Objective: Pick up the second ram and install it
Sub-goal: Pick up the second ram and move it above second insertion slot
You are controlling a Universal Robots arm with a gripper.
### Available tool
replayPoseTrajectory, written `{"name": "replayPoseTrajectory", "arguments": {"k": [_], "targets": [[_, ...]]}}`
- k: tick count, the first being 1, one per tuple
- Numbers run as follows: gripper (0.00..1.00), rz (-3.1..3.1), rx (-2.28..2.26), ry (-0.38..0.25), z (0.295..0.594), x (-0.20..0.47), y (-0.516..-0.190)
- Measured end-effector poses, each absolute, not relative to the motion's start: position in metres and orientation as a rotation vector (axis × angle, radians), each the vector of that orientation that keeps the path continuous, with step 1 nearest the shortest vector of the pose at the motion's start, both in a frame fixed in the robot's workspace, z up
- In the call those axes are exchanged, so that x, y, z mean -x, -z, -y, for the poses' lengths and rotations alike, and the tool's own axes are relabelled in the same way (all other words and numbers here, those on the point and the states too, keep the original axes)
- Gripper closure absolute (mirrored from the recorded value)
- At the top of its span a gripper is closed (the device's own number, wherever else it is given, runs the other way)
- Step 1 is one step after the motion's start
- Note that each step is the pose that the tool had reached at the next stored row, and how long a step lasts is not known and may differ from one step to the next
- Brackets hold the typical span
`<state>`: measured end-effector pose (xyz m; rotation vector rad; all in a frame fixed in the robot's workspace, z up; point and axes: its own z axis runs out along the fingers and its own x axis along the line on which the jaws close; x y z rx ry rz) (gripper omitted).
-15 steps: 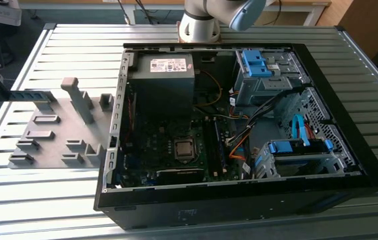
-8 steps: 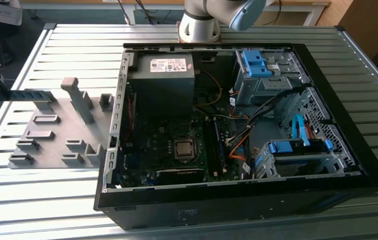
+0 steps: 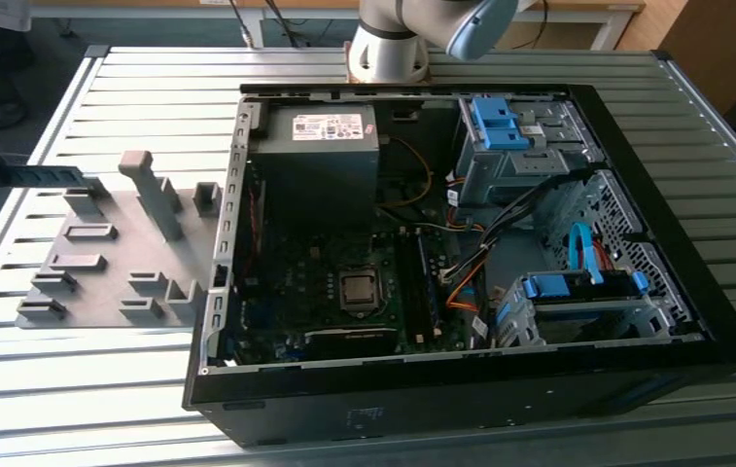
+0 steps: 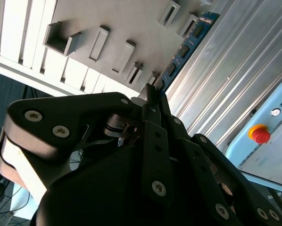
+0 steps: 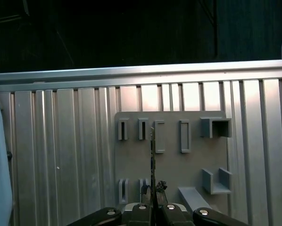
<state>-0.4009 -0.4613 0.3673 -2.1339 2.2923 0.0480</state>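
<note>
My gripper [image 3: 2, 177] hangs at the exterior view's left edge, above the left end of the grey holder plate [image 3: 108, 282]. It is shut on the second ram [image 3: 50, 176], a thin blue stick that juts out level towards the computer case. In the second wrist view the ram [image 4: 186, 47] shows its black chips and runs out from the closed gripper [image 4: 153, 96]. The first wrist view has the ram [image 5: 152, 155] edge-on, rising from the gripper [image 5: 153, 201] over the holder plate [image 5: 193, 165] and its slotted blocks.
An open computer case [image 3: 679, 321] lies on the slatted metal table [image 3: 134, 97], with the motherboard [image 3: 341, 282] exposed inside. The arm's base [image 3: 387, 49] stands behind the case. A red stop button [image 4: 260, 134] sits on a pale blue box beside the table.
</note>
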Motion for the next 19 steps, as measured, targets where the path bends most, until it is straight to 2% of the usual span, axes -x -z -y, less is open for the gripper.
{"name": "replayPoseTrajectory", "arguments": {"k": [9, 19], "targets": [[0.86, -2.292, 2.134, -0.048, 0.461, 0.401, -0.381], [0.86, -2.292, 2.134, -0.048, 0.461, 0.401, -0.382]]}}
